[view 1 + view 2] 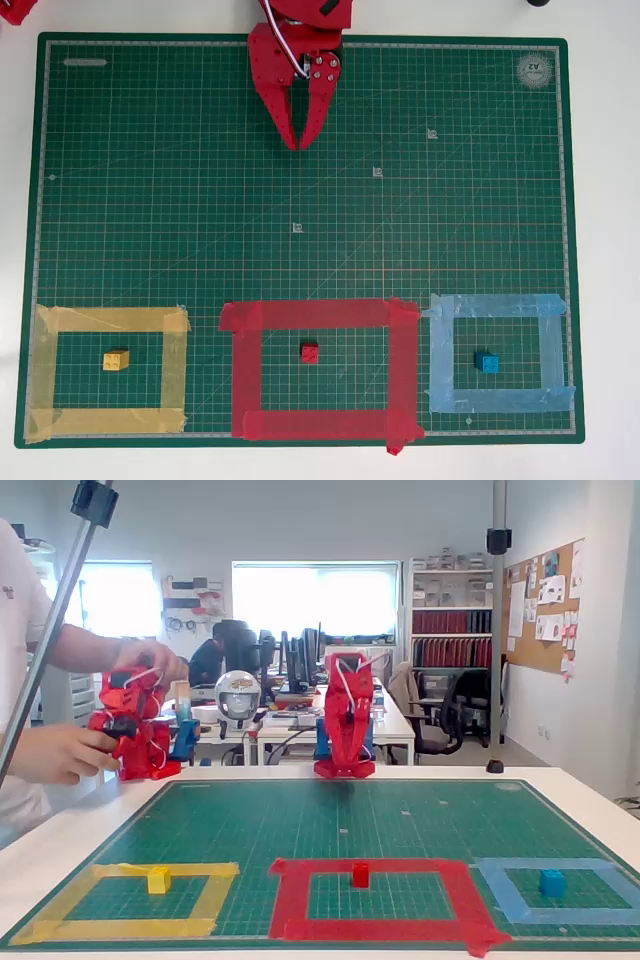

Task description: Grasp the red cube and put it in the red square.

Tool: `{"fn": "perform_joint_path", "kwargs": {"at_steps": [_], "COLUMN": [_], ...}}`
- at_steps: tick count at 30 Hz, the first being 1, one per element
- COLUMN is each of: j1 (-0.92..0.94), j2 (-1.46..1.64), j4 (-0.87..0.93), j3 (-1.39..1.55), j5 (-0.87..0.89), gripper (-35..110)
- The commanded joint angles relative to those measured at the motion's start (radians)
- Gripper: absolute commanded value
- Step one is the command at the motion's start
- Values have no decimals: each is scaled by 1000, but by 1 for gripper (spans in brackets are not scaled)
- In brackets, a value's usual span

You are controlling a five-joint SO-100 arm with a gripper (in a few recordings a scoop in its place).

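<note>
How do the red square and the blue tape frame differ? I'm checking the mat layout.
The red square is the larger, sitting mid-mat; the blue tape frame is smaller, at the overhead view's right. The red one holds the red cube; the blue holds a blue cube. Both are tape rectangles showing green mat inside.

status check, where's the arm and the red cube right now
Gripper at far mat edge, jaws nearly shut, holding nothing. Red cube sits inside red square. Nothing between them.
</note>
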Motion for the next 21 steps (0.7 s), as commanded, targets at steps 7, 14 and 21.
{"fn": "perform_joint_path", "kwargs": {"at_steps": [7,14,21], "j1": [87,91,91], "j2": [408,607,630], "j4": [-21,331,449], "j3": [405,413,413], "j5": [0,-9,-9], "gripper": [-1,-1,-1]}}
